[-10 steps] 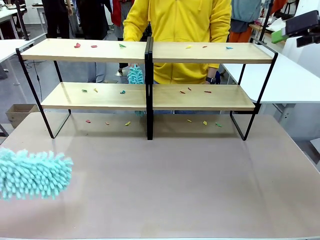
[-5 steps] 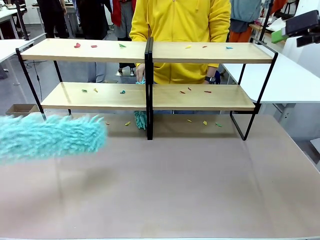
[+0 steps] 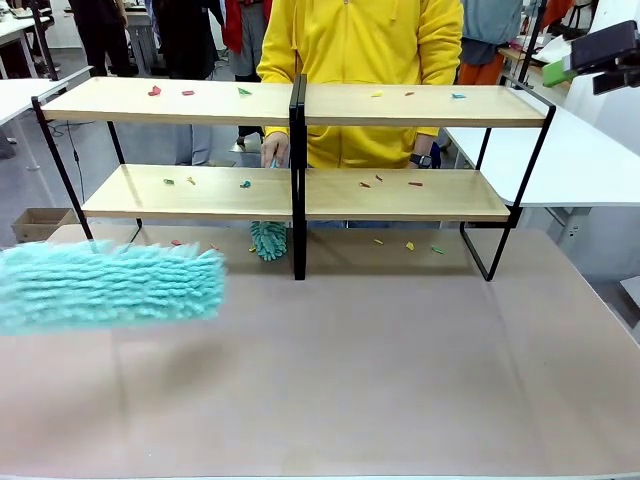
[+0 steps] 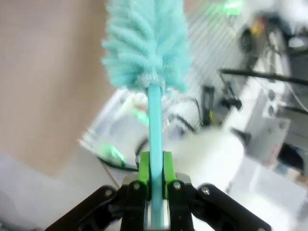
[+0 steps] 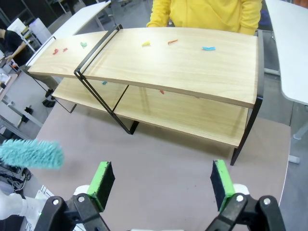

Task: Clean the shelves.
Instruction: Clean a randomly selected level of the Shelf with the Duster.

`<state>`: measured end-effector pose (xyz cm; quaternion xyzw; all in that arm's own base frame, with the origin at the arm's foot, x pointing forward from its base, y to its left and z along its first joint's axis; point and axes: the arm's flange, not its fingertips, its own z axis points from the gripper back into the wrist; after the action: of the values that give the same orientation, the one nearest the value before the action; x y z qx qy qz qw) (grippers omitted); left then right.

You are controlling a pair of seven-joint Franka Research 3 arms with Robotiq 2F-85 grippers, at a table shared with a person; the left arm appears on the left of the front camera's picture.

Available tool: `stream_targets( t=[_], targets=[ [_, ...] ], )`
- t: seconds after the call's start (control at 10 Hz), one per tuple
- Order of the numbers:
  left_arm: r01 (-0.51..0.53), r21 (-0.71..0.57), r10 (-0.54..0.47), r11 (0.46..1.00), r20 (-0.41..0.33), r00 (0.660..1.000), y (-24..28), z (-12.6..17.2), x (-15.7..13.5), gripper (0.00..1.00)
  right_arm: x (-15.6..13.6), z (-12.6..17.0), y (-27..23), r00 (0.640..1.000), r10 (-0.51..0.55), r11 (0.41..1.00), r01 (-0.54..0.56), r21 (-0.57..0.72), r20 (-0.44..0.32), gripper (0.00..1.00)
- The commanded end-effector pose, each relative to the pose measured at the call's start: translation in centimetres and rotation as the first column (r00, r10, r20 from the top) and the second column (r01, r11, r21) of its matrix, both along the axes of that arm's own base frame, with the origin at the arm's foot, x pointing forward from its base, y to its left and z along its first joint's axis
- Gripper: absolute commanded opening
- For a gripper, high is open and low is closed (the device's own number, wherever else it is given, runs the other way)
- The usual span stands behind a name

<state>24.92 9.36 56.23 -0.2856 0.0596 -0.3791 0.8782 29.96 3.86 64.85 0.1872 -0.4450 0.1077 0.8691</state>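
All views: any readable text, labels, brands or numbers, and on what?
None readable.
The shelves bear no print, just small coloured scraps.
The duster and the left gripper holding it show no marking.
Background gear in the left wrist view is too blurred to read.

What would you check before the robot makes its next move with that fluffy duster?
1. Grip: ok. The left gripper is shut on the handle of the teal duster.
2. Spare arm: ok. The right gripper is open and holds nothing.
3. Cleanliness: not ok. Both boards of the shelves carry coloured scraps.
4. Clear path: not ok. The person's hand holds a smaller duster by the centre post.
5. Contact: cannot tell whether the teal duster touches the table.
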Motion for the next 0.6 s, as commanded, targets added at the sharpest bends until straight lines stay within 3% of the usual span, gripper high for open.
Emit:
stream_targets(
  t=[0.0, 0.1, 0.2, 0.5],
  targets=[
    [0.082, -0.052, -0.081, 0.995, 0.031, 0.996, 8.9, 5.1, -4.6, 0.13, 0.0, 0.0, -0.1, 1.0, 0.004, 1.0, -0.004, 0.002, -0.001, 1.0],
    [0.008, -0.099, 0.002, 0.995, 0.098, 0.995, 10.6, 5.9, -6.0, 0.13, 0.0, 0.0, -0.1, 1.0, 0.004, 1.0, -0.004, 0.002, -0.001, 1.0],
    [0.012, -0.101, 0.0, 0.995, 0.122, 0.993, 10.7, 6.0, -6.7, 0.13, 0.0, 0.0, -0.1, 1.0, 0.004, 1.0, -0.004, 0.002, -0.001, 1.0],
    [-0.047, -0.13, 0.064, 0.99, 0.122, 0.99, 8.3, 5.3, -5.2, 0.13, 0.0, 0.0, -0.1, 1.0, 0.004, 1.0, -0.004, 0.002, -0.001, 1.0]
  ],
)
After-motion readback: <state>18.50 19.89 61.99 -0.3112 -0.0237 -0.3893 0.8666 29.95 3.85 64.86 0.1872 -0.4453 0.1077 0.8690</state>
